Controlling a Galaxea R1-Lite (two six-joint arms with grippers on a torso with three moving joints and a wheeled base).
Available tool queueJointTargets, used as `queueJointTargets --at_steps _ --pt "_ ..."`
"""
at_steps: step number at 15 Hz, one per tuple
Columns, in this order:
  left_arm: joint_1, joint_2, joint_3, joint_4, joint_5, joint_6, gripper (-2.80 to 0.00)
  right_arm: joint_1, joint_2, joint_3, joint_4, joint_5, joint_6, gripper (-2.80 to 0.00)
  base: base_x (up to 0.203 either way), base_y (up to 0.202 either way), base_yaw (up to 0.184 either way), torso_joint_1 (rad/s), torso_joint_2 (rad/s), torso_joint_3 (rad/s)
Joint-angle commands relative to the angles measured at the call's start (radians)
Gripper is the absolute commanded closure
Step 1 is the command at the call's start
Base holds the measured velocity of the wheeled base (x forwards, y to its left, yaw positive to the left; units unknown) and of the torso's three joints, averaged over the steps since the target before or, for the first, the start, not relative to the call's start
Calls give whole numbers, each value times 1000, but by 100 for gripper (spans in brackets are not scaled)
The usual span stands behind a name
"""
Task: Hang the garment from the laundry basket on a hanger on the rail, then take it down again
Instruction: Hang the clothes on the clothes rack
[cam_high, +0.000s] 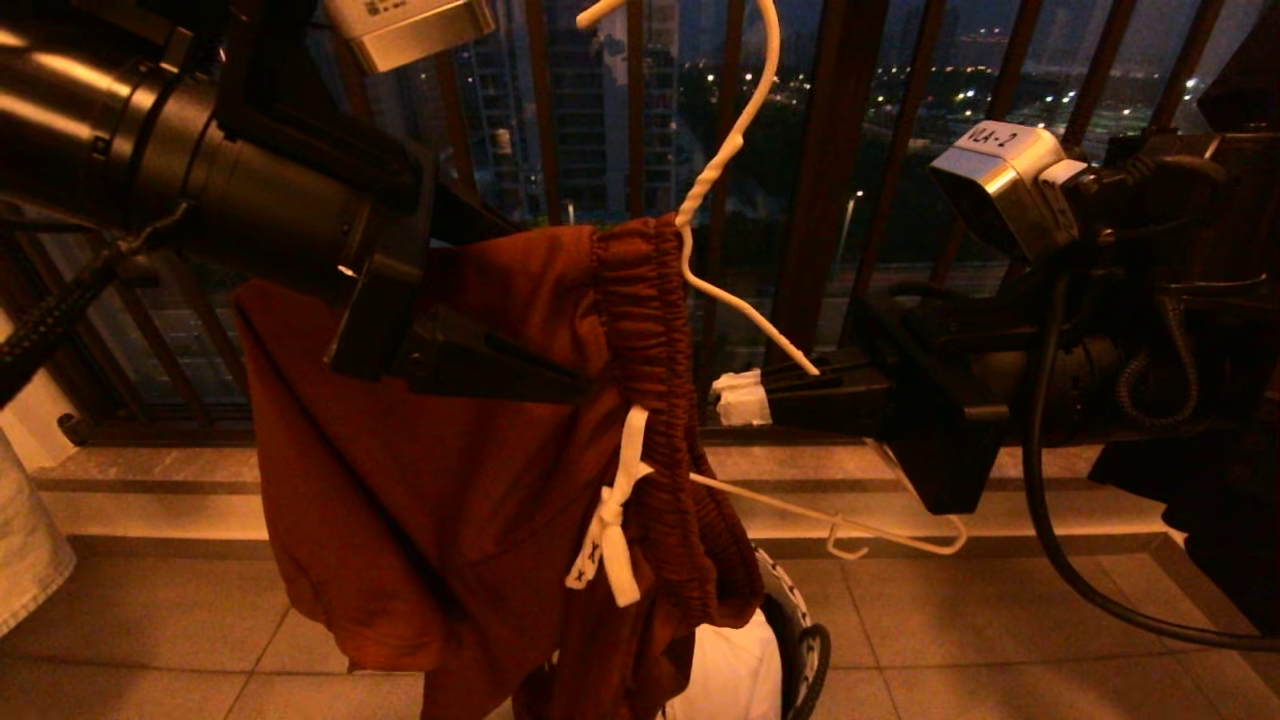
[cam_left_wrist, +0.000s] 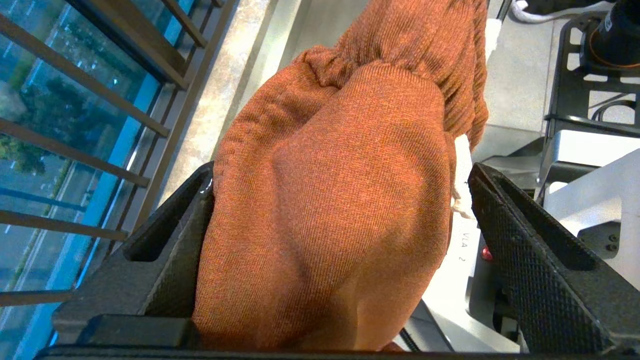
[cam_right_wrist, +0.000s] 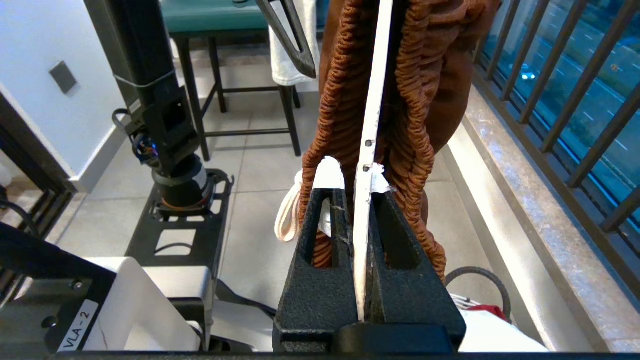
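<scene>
The right tool (cam_right_wrist: 361, 210) is pinched shut on the thin white hanger (cam_right_wrist: 372, 100), gripping its wire shoulder just beside the shorts' waistband. The left tool (cam_left_wrist: 340, 225) is spread as wide as it goes, its two black fingers (cam_left_wrist: 520, 235) either side of a bulge of the rust-brown garment (cam_high: 450, 450); both fingers are outside the cloth, neither stretching the shorts open nor gripping them.

Out from the hanger, the gathered waistband (cam_high: 650, 330) wraps around the wire, with the hanger's far shoulder buried in the fabric and its near shoulder and lower bar still bare towards the right tool. The white drawstring (cam_high: 610, 520) dangles just below the hanger. The hanger's hook rises up out of sight, held in front of the dark barred railing (cam_high: 830, 170); no cream rail shows. The laundry basket (cam_high: 800, 630) sits on the floor directly below the hanger.

I judge the shorts lifted out and half threaded; seating them, hooking onto the rail and taking down remain.
</scene>
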Motion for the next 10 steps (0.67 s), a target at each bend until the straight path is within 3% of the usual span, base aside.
queueJointTargets --at_steps 1,2,3,10 --pt "0 0 4 3 -3 3 -280 0 -4 -2 -4 5 -1 0 0 0 0 0 0 0" --pt "0 1 4 1 -2 3 -280 0 -4 -2 -4 5 -1 0 0 0 0 0 0 0" --pt "0 1 4 1 -2 3 0 0 -6 -2 -4 5 -1 0 0 0 0 0 0 0" --pt "0 -2 5 1 -2 5 0 0 -4 -3 -8 4 -1 0 0 0 0 0 0 0"
